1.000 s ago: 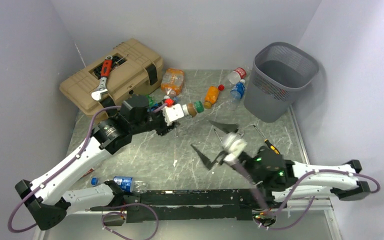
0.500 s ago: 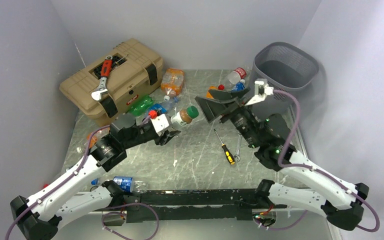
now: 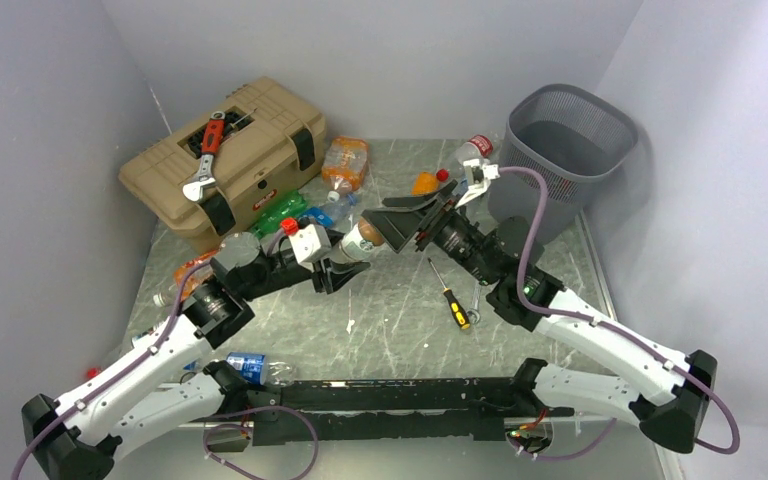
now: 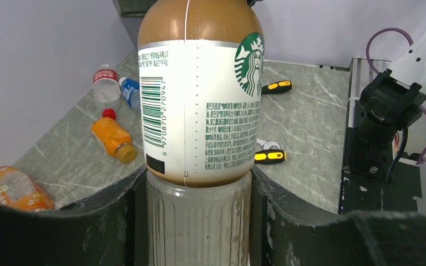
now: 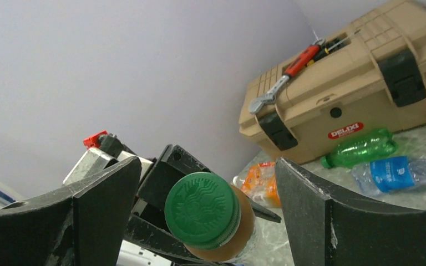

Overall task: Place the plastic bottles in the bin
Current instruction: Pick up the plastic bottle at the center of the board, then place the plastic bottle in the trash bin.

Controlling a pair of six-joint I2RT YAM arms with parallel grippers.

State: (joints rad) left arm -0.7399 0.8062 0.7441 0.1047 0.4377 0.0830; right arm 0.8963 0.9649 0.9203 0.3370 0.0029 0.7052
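Enclosing the scene: pale, smooth, matte walls [image 3: 360, 50] on three sides.
Surface [image 3: 380, 320]: flat grey-green slab, marbled, streaked with white scratches.
Toolbox [image 3: 260, 140]: tan ribbed plastic, boxy, with black latches, at the far left; a red-handled steel wrench [image 3: 205, 150] lies on its lid.
Bin [image 3: 550, 190]: grey mesh, rounded-square rim, tapering downward, upright in the far right corner.
Left pincer [image 3: 346, 256]: clamped on the ribbed clear base of a coffee bottle [image 4: 199, 111], held in the air over mid-surface, well apart from the bin. Bottle round, brown-sleeved, white printed label.
Right pincer [image 3: 395, 222]: jaws spread wide either side of the bottle's green cap [image 5: 201, 208], touching neither side.
Loose on the surface near the toolbox: green bottle [image 3: 280, 208], crushed bottle [image 3: 345, 162]; orange bottle [image 3: 423, 185] nearer the bin.
Screwdriver [image 3: 450, 295]: yellow-black handle, lying mid-surface.
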